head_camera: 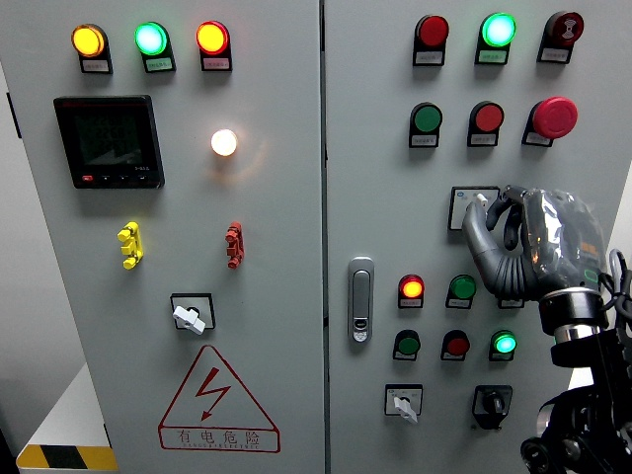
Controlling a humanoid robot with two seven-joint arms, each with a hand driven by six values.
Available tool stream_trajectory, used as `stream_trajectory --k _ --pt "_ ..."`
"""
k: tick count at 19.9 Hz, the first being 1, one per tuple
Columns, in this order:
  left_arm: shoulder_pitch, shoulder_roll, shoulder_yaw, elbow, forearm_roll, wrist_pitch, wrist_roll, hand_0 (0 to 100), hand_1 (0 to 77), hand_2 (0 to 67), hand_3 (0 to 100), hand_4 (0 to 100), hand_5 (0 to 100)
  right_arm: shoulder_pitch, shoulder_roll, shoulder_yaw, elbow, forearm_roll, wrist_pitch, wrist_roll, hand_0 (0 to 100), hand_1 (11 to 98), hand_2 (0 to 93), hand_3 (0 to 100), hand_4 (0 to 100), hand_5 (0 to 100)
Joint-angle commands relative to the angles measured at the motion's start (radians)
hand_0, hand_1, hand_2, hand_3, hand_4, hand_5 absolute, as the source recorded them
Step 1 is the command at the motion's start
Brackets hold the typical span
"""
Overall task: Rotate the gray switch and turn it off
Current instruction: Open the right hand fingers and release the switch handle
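Gray switch (474,205) gripped by right robot hand (506,237), beneath push buttons (456,118).

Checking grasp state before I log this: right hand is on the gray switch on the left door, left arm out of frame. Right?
Not quite. The right hand has its fingers curled on the gray switch on the right door, not the left door. The head view shows it, right of the door handle. The left arm is indeed out of frame.
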Motion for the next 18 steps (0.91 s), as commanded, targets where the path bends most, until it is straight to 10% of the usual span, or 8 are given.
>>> stream_trajectory --k 1,8,18 --pt "0.001 0.000 0.000 0.000 0.000 -0.002 0.001 0 0.0 10.1 21 12 13 0.000 -0.0015 -0.001 0.000 0.000 -0.017 -0.001 84 27.0 69.3 98 99 93" --pt "-0.001 0.000 0.000 0.000 0.000 0.000 0.001 0 0.0 10.1 21 12 13 -0.009 -0.0077 -0.003 0.008 0.000 -0.038 -0.001 63 30.3 60.7 92 93 92" --pt "0.001 0.000 0.000 0.000 0.000 0.000 0.001 0 0.0 10.1 21 12 13 -0.086 -0.0398 -0.004 0.097 -0.002 -0.083 0.001 51 34.9 55.4 75 62 83"
